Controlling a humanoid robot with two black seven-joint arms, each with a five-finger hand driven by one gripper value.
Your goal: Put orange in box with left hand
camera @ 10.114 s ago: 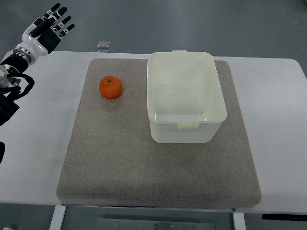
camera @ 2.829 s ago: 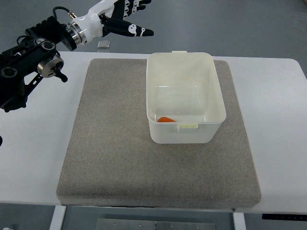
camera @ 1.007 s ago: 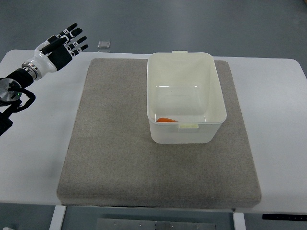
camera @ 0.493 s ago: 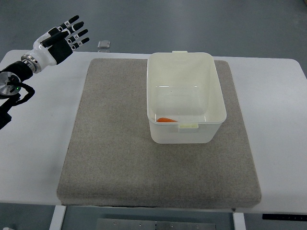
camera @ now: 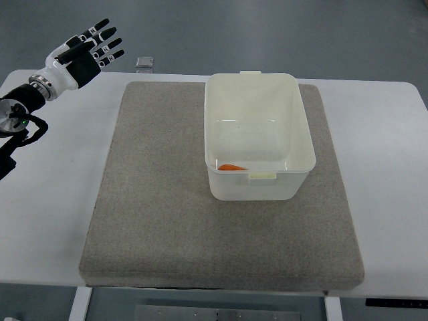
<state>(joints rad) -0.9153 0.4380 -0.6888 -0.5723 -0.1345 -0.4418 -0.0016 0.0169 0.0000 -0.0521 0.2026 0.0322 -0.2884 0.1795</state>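
A white plastic box (camera: 259, 93) stands on a grey mat (camera: 160, 214), right of the mat's middle. Only an orange sliver of the orange (camera: 231, 167) shows inside the box, low against its near wall. My left hand (camera: 85, 52) hovers over the table's far left corner, well away from the box, its fingers spread and holding nothing. The right arm does not show.
The mat lies on a white table (camera: 388, 167). A small square grey object (camera: 144, 62) sits at the table's far edge, just right of my left hand. The arm's dark joints (camera: 13, 127) lie along the left edge.
The orange, on the mat ten seconds ago, now lies in the box. My left hand has pulled back to the far left corner and is now still.
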